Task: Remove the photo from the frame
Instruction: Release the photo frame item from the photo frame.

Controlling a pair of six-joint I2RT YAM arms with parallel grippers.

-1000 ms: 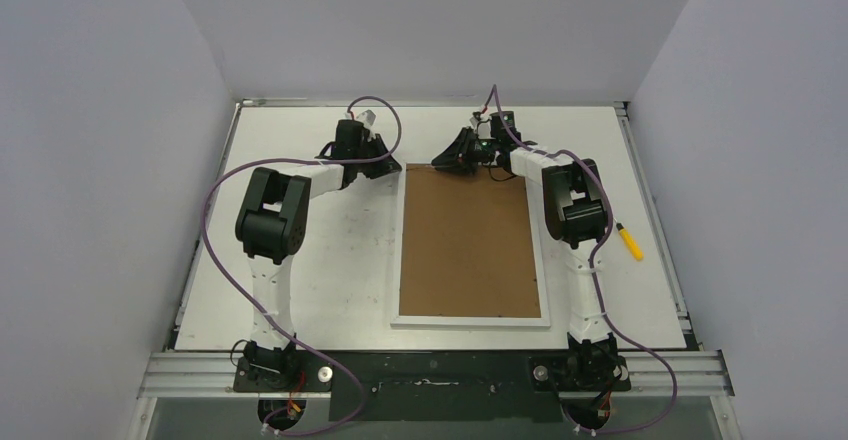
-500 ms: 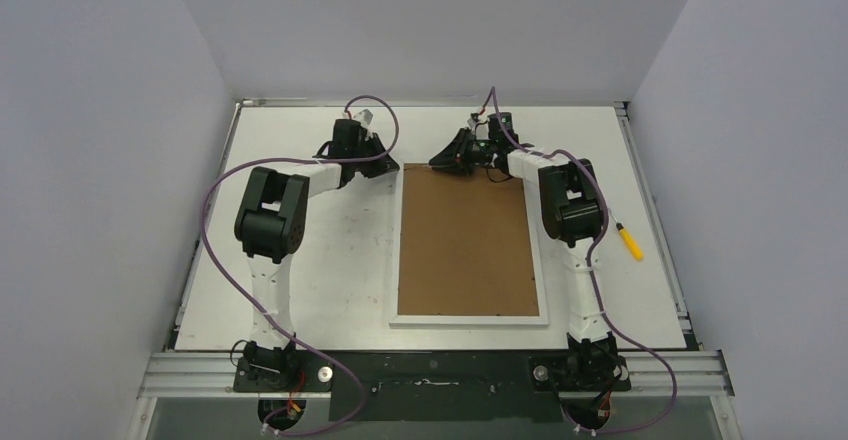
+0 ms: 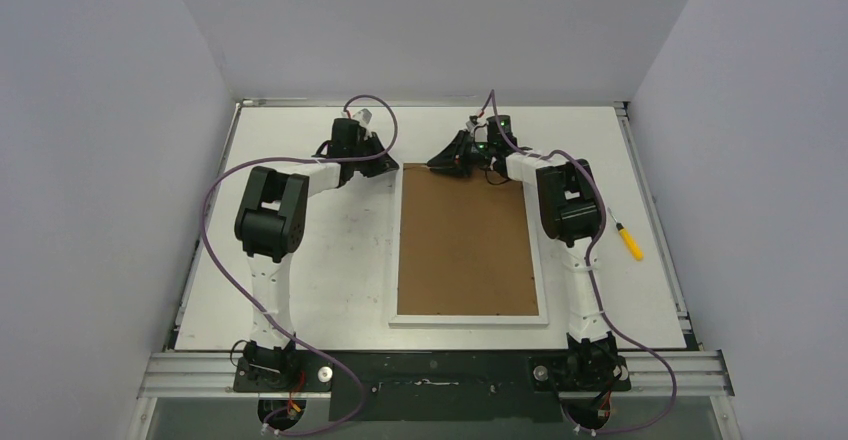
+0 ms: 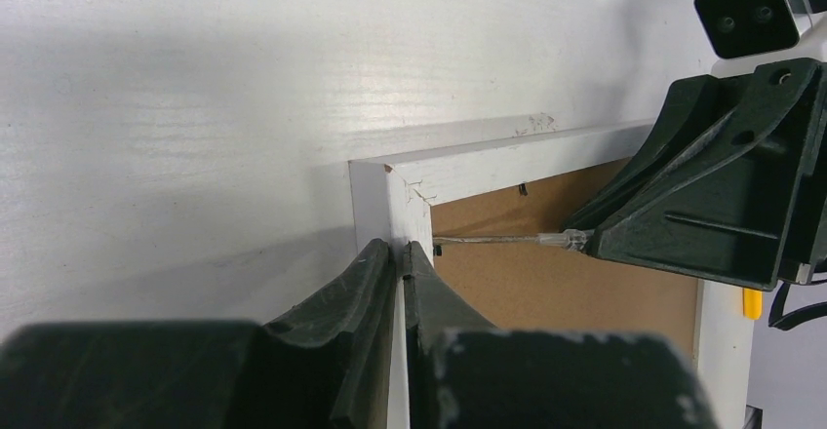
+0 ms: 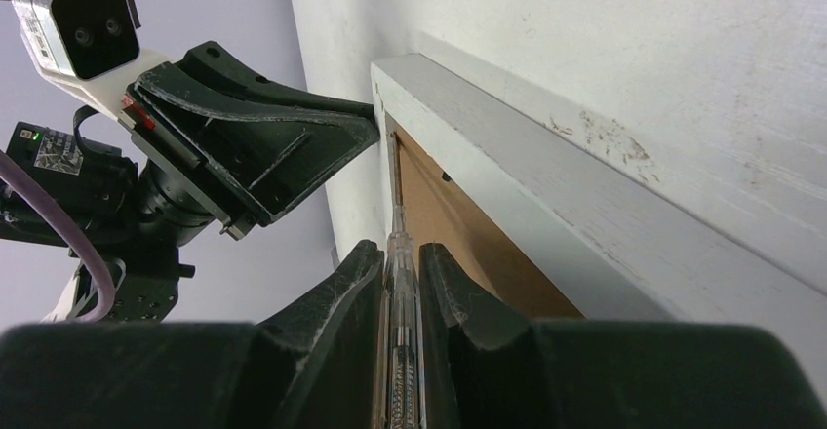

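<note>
The left gripper pinches the frame at its far left corner. The photo, unseen, presumably lies beneath the brown back board. The right gripper, clamped on a screwdriver, points it leftward along the far rail.

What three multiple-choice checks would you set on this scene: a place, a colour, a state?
1. Where does the yellow-handled tool lie?
A. on the table, right of the frame
B. on top of the frame
C. at the table's near-left corner

2. What colour is the backing board?
A. black
B. brown
C. green

3. What state is the right gripper in?
A. open, empty
B. shut on the frame's border
C. shut on a clear-handled screwdriver

1 A: it lies on bare table beyond the frame's right border.
2 B: brown board faces up inside the white border.
3 C: it clamps the clear handle.
</note>
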